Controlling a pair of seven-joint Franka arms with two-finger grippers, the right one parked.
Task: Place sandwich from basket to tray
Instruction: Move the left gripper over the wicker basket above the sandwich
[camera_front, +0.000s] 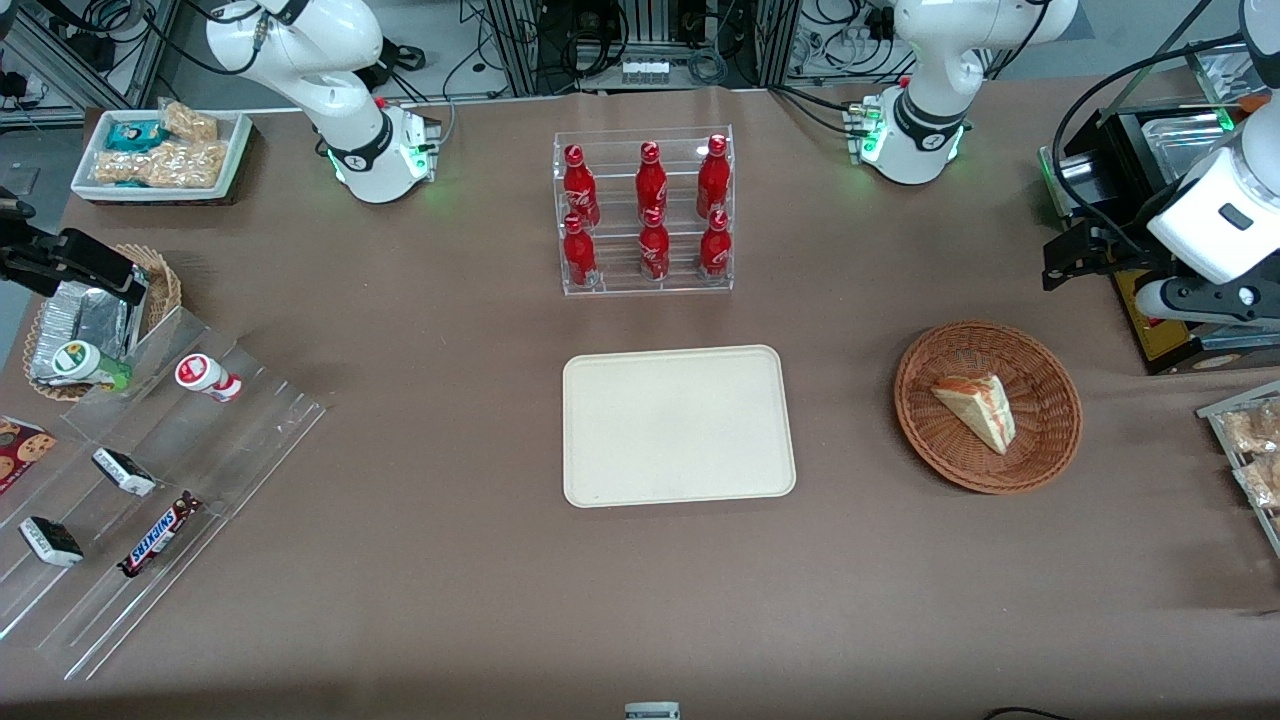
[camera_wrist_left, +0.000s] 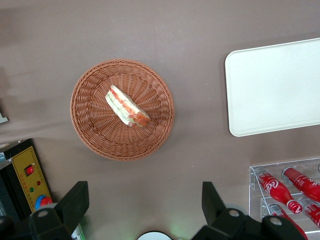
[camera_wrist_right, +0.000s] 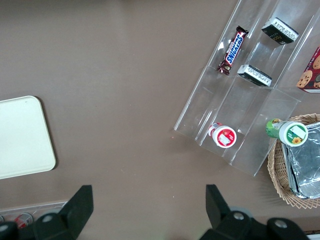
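Observation:
The sandwich (camera_front: 978, 408), a pale wedge with red and green filling, lies in the round brown wicker basket (camera_front: 1060, 440). The cream tray (camera_front: 678, 425) lies bare at the table's middle, beside the basket toward the parked arm's end. My gripper (camera_front: 1068, 258) hangs high over the table, farther from the front camera than the basket and toward the working arm's end. In the left wrist view the gripper (camera_wrist_left: 144, 202) is open with nothing between its black fingers (camera_wrist_left: 75, 200). That view looks down on the sandwich (camera_wrist_left: 126, 106), the basket (camera_wrist_left: 90, 130) and a part of the tray (camera_wrist_left: 275, 85).
A clear rack of red cola bottles (camera_front: 645, 215) stands farther from the front camera than the tray. A black box with a yellow panel (camera_front: 1160, 320) sits near the gripper. Snack bags (camera_front: 1250, 450) lie at the working arm's table edge. An acrylic stand (camera_front: 150, 480) holds candy bars.

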